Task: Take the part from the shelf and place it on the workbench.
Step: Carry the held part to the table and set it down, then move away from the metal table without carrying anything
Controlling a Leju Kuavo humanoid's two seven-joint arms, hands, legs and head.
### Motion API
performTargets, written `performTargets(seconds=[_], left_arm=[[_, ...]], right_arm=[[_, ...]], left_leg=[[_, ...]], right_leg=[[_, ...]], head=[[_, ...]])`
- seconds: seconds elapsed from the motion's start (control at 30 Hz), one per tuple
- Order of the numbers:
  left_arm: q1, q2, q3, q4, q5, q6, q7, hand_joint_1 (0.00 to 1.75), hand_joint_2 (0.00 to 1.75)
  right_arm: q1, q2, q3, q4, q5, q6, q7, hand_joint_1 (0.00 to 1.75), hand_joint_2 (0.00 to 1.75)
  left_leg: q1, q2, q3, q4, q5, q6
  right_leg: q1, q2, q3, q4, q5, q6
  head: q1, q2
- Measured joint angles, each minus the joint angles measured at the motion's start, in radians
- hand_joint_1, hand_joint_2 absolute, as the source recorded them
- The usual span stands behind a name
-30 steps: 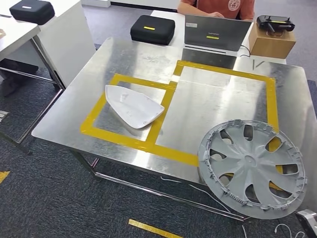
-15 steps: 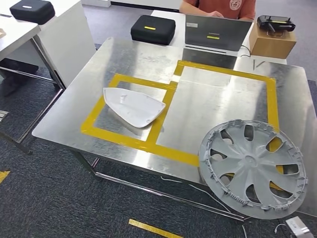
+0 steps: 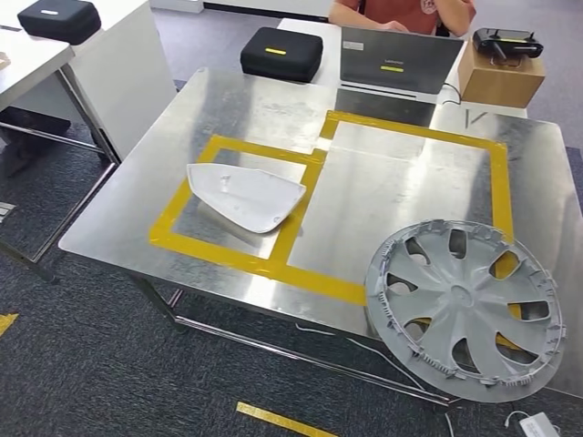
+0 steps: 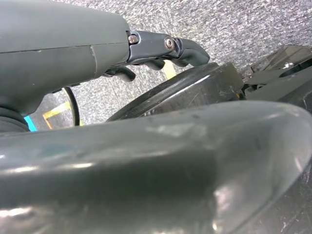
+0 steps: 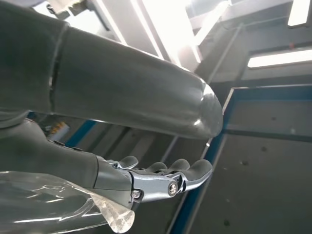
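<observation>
Part: a grey wheel cover (image 3: 465, 308), round, with curved spokes, openings between them, a small hub at the middle and a toothed rim of clips.
Where it lies: flat on the metal bench (image 3: 240, 105), at the near right corner; its rim reaches the bench's near edge and it overlaps the yellow tape outline (image 3: 500, 182) of the larger marked square.
Other part: a white curved shell (image 3: 246, 196), pointed at one end, lies within the smaller yellow-taped square (image 3: 227, 250), its right end over the tape between the two squares.
Left hand (image 4: 162, 51): seen from its wrist camera above grey carpet; fingers stretched out, nothing in them.
Right hand (image 5: 162, 175): seen from its wrist camera, fingers extended and apart, holding nothing; ceiling lights behind it.
Beyond the bench: a laptop (image 3: 399, 59), a black case (image 3: 281, 53), a cardboard box (image 3: 499, 80) with a dark device on top, and a person (image 3: 402, 13) in a red shirt.
</observation>
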State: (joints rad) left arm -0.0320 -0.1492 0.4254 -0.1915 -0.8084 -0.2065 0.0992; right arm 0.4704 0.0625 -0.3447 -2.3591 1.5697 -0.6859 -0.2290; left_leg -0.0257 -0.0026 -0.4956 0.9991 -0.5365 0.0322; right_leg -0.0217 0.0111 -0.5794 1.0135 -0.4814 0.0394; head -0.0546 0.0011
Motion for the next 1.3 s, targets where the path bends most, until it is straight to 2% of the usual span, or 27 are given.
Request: performTargets(seconds=[0.17, 0.47, 0.7, 0.8, 0.83, 0.87, 0.93, 0.97, 1.0, 1.03, 1.07, 1.1, 1.13, 1.17, 1.2, 1.3], left_arm=[[0.000, 0.000, 0.005, 0.000, -0.004, 0.000, -0.006, 0.00, 0.00], [0.000, -0.022, 0.026, 0.000, -0.001, 0.037, -0.007, 0.00, 0.00], [0.000, -0.025, 0.033, 0.000, -0.001, 0.040, -0.007, 0.00, 0.00], [-0.001, -0.026, 0.033, 0.000, -0.001, 0.041, -0.006, 0.00, 0.00], [-0.001, -0.027, 0.034, 0.000, -0.001, 0.042, -0.006, 0.00, 0.00], [-0.002, -0.029, 0.035, 0.000, -0.001, 0.043, -0.005, 0.00, 0.00], [-0.002, -0.031, 0.038, 0.000, -0.001, 0.044, -0.005, 0.00, 0.00], [-0.002, -0.031, 0.040, 0.000, -0.001, 0.044, -0.005, 0.00, 0.00], [-0.002, -0.032, 0.041, 0.000, -0.001, 0.045, -0.005, 0.00, 0.00], [-0.002, -0.033, 0.043, 0.000, -0.001, 0.045, -0.005, 0.00, 0.00], [-0.002, -0.033, 0.045, 0.000, -0.001, 0.046, -0.005, 0.00, 0.00], [-0.003, -0.034, 0.047, 0.000, -0.001, 0.046, -0.005, 0.00, 0.00], [-0.004, -0.035, 0.048, 0.000, -0.001, 0.047, -0.005, 0.00, 0.00], [-0.004, -0.035, 0.049, 0.000, -0.001, 0.047, -0.005, 0.00, 0.00], [-0.005, -0.036, 0.050, 0.000, -0.001, 0.048, -0.005, 0.00, 0.00], [-0.005, -0.036, 0.052, 0.000, -0.003, 0.051, -0.005, 0.00, 0.00]], right_arm=[[0.001, 0.013, 0.023, -0.030, 0.000, 0.000, -0.048, 0.00, 0.00], [0.013, 0.019, 0.056, -0.060, 0.000, 0.000, -0.071, 0.00, 0.00], [0.019, 0.019, 0.067, -0.069, 0.000, 0.000, -0.072, 0.00, 0.00], [0.025, 0.020, 0.068, -0.076, 0.000, 0.000, -0.074, 0.00, 0.00], [0.029, 0.021, 0.069, -0.078, 0.000, 0.000, -0.076, 0.00, 0.00], [0.032, 0.022, 0.069, -0.080, 0.000, 0.000, -0.077, 0.00, 0.00], [0.039, 0.023, 0.069, -0.081, 0.000, 0.000, -0.079, 0.00, 0.00], [0.042, 0.025, 0.069, -0.081, 0.000, 0.000, -0.080, 0.00, 0.00], [0.046, 0.026, 0.069, -0.081, 0.000, 0.000, -0.079, 0.00, 0.00], [0.051, 0.027, 0.069, -0.081, 0.000, 0.000, -0.079, 0.00, 0.00], [0.055, 0.029, 0.069, -0.081, 0.000, 0.000, -0.079, 0.00, 0.00], [0.058, 0.029, 0.069, -0.081, 0.000, 0.000, -0.078, 0.00, 0.00], [0.060, 0.030, 0.069, -0.081, 0.000, 0.000, -0.077, 0.00, 0.00], [0.063, 0.030, 0.069, -0.081, 0.000, 0.000, -0.076, 0.00, 0.00], [0.067, 0.031, 0.069, -0.082, 0.000, 0.000, -0.074, 0.00, 0.00], [0.079, 0.036, 0.069, -0.083, 0.000, 0.000, -0.066, 0.00, 0.00]], left_leg=[[0.000, 0.000, 0.000, 0.000, 0.000, 0.000], [0.000, 0.000, 0.000, 0.000, 0.000, 0.000], [-0.006, 0.000, -0.002, 0.008, -0.001, 0.008], [-0.004, 0.001, -0.002, -0.002, 0.014, 0.020], [-0.001, 0.003, -0.002, -0.010, 0.022, 0.025], [0.001, 0.005, -0.004, -0.019, 0.031, 0.031], [0.001, 0.009, -0.014, -0.023, 0.041, 0.037], [0.000, 0.010, -0.020, -0.022, 0.045, 0.037], [-0.001, 0.012, -0.026, -0.020, 0.048, 0.037], [-0.001, 0.013, -0.032, -0.018, 0.051, 0.035], [-0.001, 0.014, -0.036, -0.015, 0.053, 0.034], [-0.001, 0.014, -0.041, -0.010, 0.054, 0.031], [-0.002, 0.014, -0.045, -0.006, 0.055, 0.028], [-0.003, 0.013, -0.049, -0.002, 0.057, 0.024], [-0.005, 0.013, -0.052, 0.002, 0.059, 0.019], [-0.004, 0.011, -0.057, 0.008, 0.063, 0.000]], right_leg=[[0.000, 0.000, 0.000, 0.000, 0.000, 0.000], [0.000, 0.000, 0.000, 0.000, 0.000, 0.000], [-0.006, 0.000, 0.001, -0.004, 0.006, 0.008], [-0.007, 0.000, -0.001, -0.006, 0.010, 0.020], [-0.006, -0.001, -0.007, 0.005, -0.006, 0.022], [-0.004, -0.002, -0.021, 0.035, -0.033, 0.023], [-0.003, -0.003, -0.065, 0.156, -0.111, 0.023], [-0.003, -0.004, -0.086, 0.220, -0.140, 0.024], [-0.003, -0.004, -0.095, 0.259, -0.152, 0.025], [-0.003, -0.004, -0.086, 0.262, -0.146, 0.026], [-0.004, -0.006, -0.055, 0.220, -0.122, 0.025], [-0.004, -0.009, -0.008, 0.147, -0.095, 0.024], [-0.003, -0.013, 0.041, 0.072, -0.076, 0.021], [-0.002, -0.015, 0.076, 0.015, -0.062, 0.017], [0.000, -0.016, 0.093, -0.018, -0.060, 0.012], [0.001, -0.015, 0.079, -0.028, -0.053, -0.008]], head=[[0.000, 0.000], [0.000, 0.000], [0.000, 0.000], [0.000, 0.000], [0.001, 0.000], [0.002, 0.000], [0.003, 0.000], [0.003, 0.000], [0.003, 0.000], [0.003, 0.000], [0.003, 0.000], [0.003, 0.000], [0.003, 0.000], [0.002, 0.000], [0.002, 0.000], [0.003, 0.000]])
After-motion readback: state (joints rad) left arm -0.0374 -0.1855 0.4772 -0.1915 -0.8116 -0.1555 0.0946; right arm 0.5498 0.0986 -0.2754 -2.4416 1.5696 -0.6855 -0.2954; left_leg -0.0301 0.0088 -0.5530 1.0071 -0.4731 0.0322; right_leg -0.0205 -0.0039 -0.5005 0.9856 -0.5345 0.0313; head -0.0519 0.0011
